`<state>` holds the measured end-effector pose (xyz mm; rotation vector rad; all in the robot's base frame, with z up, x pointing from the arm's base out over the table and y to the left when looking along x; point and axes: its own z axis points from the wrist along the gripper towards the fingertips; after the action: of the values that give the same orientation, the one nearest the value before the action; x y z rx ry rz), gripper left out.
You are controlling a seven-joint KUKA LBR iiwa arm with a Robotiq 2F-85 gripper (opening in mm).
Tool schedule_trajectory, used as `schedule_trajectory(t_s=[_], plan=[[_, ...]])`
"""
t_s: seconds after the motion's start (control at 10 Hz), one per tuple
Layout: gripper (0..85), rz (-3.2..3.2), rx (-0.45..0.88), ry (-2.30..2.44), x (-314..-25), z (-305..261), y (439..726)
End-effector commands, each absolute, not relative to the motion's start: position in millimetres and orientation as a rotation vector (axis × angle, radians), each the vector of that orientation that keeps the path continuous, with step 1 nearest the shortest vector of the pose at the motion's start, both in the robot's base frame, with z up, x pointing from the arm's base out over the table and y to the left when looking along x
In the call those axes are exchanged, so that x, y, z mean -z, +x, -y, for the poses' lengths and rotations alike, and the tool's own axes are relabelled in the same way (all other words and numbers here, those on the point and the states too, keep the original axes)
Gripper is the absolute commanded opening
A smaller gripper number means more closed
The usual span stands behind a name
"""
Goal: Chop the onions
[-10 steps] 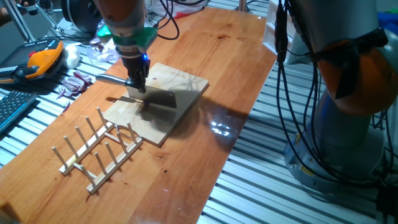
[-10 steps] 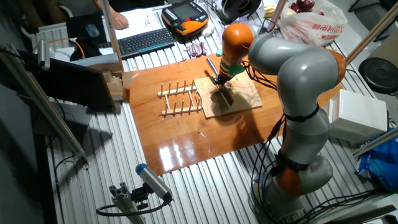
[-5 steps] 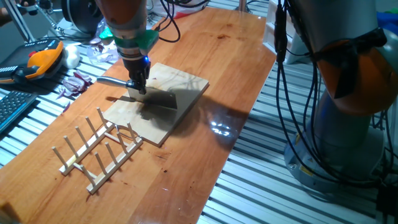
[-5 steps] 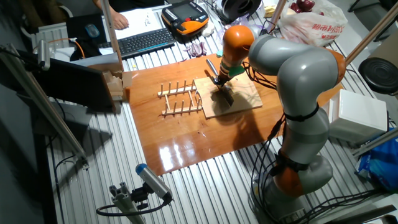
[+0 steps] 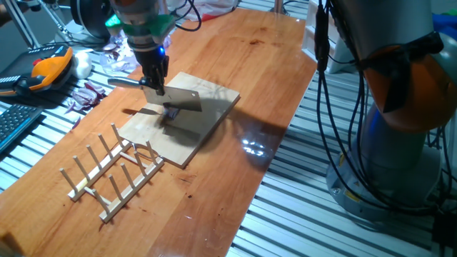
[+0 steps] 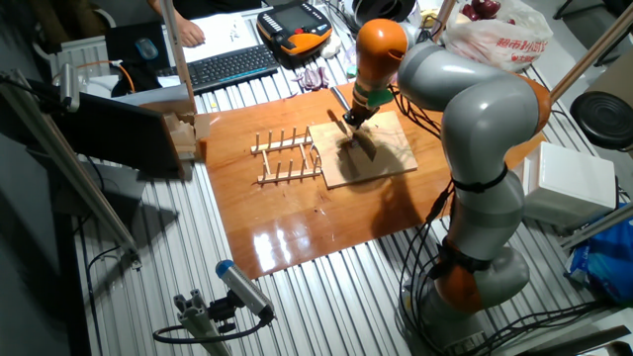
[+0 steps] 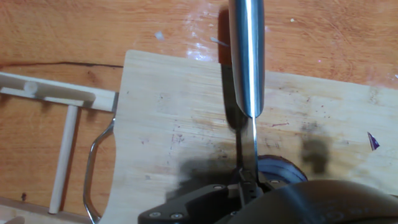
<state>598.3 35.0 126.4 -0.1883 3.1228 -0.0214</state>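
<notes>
My gripper [image 5: 154, 86] is shut on a steel cleaver [image 5: 181, 102] and holds it a little above the pale wooden board [image 5: 202, 123]. The handle [image 7: 245, 56] points away from me and the thin blade spine [image 7: 247, 149] runs down the middle of the hand view. A small purple-white onion piece [image 7: 274, 169] lies on the board [image 7: 168, 118] right under the blade, partly hidden by my hand. A tiny purple bit [image 7: 373, 142] lies to the right. In the other fixed view the gripper [image 6: 351, 121] hangs over the board [image 6: 391, 163].
A wooden dowel rack [image 5: 114, 170] stands close to the board's left front edge. Purple peel scraps [image 5: 86, 95], an orange pendant [image 5: 44, 70] and a keyboard [image 5: 14, 123] lie at the far left. A plastic bag [image 6: 490, 40] sits behind the table.
My gripper has lifted the cleaver up off the board and shifted slightly back; the blade now hangs above the onion piece.
</notes>
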Motion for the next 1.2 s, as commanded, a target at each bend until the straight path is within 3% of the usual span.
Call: schedule_trajectory(t_s=[0.0, 1.1], plan=[[0.0, -3.119, 0.021, -0.188, -123.8, -35.7, 598.2], [0.0, -3.063, -0.012, -0.188, -81.3, -42.1, 595.5]])
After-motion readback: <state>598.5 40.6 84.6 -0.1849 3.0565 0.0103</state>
